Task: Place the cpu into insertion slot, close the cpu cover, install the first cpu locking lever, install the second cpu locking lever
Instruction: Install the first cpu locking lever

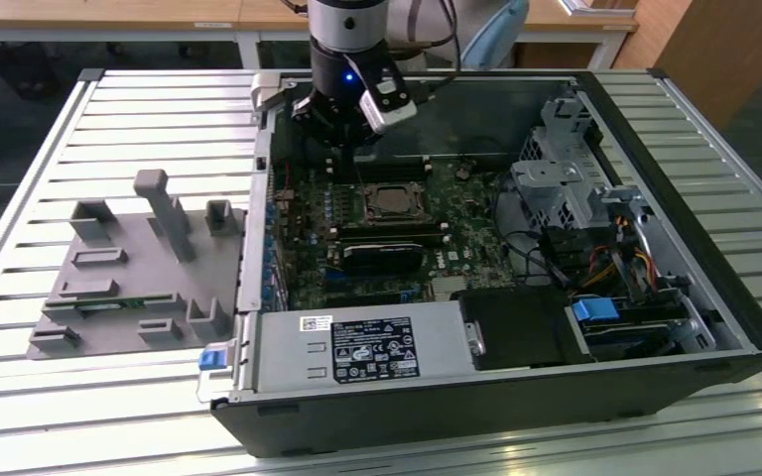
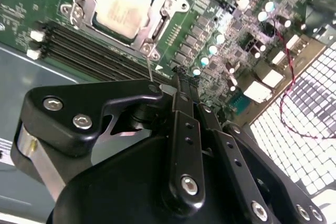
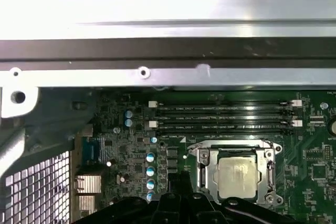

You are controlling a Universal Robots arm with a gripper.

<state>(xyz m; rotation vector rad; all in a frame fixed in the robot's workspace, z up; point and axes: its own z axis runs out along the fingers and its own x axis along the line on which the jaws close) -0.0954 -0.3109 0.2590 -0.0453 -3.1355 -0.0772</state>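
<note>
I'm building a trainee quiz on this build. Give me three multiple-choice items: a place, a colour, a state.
1. The cpu lies: A in the insertion slot; B on the grey fixture outside the case; C on the power supply.
2. The circuit board is: A blue; B green; C red.
3. The cpu cover is: A standing upright; B off the board; C flat around the cpu.
1 A: its pale face sits in the socket. 2 B: green shows in both wrist views. 3 C: its frame lies level round the chip.
</note>
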